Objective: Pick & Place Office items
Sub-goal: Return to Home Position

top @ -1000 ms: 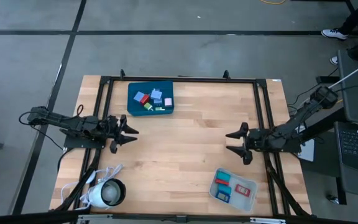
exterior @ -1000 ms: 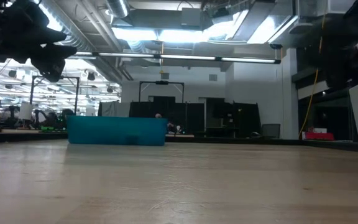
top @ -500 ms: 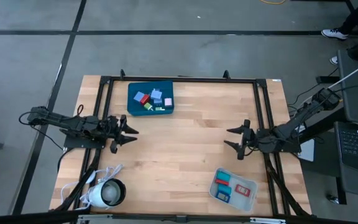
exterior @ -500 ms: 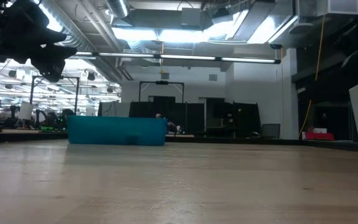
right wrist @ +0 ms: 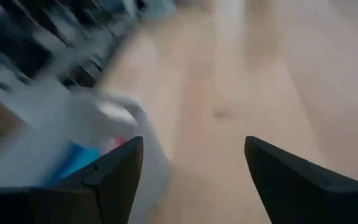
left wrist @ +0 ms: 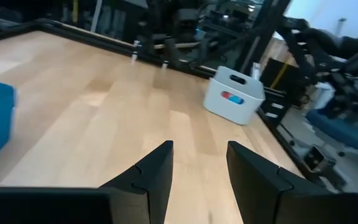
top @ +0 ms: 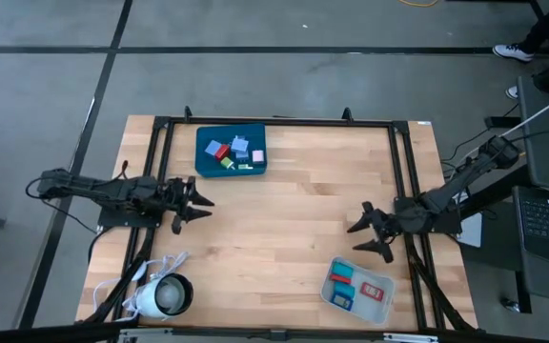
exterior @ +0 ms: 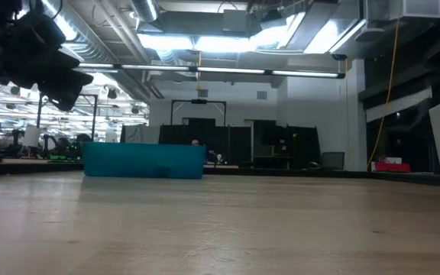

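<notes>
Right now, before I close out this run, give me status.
Left gripper and right gripper: jaws open, empty, above bare wood. Office items in teal tray and white bin. Nothing between the arms.

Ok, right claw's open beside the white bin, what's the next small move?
Probably draw the right claw back toward its base at the right edge of the table: it is open and empty, apart from the white bin, with nothing left to release. The left claw waits open at the left side.
</notes>
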### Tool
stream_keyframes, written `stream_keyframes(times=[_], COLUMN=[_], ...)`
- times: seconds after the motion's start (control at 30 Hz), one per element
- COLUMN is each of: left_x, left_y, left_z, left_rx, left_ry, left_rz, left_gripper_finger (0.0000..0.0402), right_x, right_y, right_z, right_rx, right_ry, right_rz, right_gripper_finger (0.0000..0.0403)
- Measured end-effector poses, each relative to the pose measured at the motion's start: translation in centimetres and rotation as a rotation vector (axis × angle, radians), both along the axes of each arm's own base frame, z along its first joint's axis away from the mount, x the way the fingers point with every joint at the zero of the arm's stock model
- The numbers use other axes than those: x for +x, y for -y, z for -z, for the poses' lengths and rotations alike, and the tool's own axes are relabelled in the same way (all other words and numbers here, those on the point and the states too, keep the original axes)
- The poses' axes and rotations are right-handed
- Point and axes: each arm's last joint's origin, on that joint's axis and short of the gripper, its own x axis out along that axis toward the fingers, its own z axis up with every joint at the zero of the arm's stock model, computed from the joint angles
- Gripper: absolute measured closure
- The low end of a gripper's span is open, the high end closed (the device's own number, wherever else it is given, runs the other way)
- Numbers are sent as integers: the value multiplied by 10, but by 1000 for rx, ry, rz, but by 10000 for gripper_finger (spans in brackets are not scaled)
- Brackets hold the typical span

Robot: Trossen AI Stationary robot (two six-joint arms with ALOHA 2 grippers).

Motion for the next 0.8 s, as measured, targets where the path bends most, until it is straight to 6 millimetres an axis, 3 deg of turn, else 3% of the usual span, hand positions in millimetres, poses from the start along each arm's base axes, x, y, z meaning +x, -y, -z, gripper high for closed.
stream_keyframes(times=[0.3, 0.53, 0.8], left_x=[1, 2, 2], left_y=[-12, -17, -17], left_z=[1, 2, 2], left_rx=[1, 2, 3], left_ry=[-16, -20, -22], left_rz=[-115, -165, -164], left_gripper_finger=[256, 256, 256], right_x=[4, -2, -11], right_y=[25, 52, 61], right_z=[-25, -46, -57], right_rx=[200, 246, 259], right_ry=[155, 398, 551], right_rz=[-37, 147, 295], right_gripper_finger=[119, 119, 119])
